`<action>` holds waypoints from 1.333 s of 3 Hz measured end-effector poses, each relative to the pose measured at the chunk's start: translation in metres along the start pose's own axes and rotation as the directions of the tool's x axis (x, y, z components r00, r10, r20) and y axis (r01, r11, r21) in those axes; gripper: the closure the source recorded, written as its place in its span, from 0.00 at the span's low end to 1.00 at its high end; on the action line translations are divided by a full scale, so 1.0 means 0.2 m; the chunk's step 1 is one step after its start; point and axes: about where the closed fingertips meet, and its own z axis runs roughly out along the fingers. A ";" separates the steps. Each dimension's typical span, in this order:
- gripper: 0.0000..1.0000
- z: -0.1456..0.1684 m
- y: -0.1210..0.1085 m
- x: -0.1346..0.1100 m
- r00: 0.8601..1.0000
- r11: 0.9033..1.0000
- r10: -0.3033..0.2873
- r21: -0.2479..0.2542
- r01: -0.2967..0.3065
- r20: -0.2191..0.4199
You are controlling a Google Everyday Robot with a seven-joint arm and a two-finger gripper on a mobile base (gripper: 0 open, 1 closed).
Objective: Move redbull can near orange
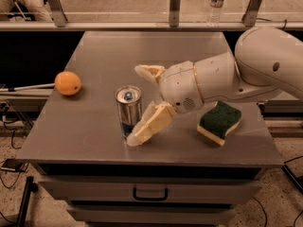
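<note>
Grey table, redbull can — between spread fingers

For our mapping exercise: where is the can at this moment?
In the camera view, the can stands near the table's front edge, left of centre; the orange lies to its left, the open pincer close on its right.
</note>
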 end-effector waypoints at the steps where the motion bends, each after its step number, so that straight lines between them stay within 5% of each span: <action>1: 0.00 0.00 0.00 0.00 1.000 1.000 0.000 0.000 0.000 0.000; 2: 0.17 0.01 0.01 -0.01 1.000 1.000 -0.005 -0.003 0.005 -0.001; 4: 0.72 0.02 0.02 -0.04 1.000 1.000 -0.015 -0.009 0.015 -0.004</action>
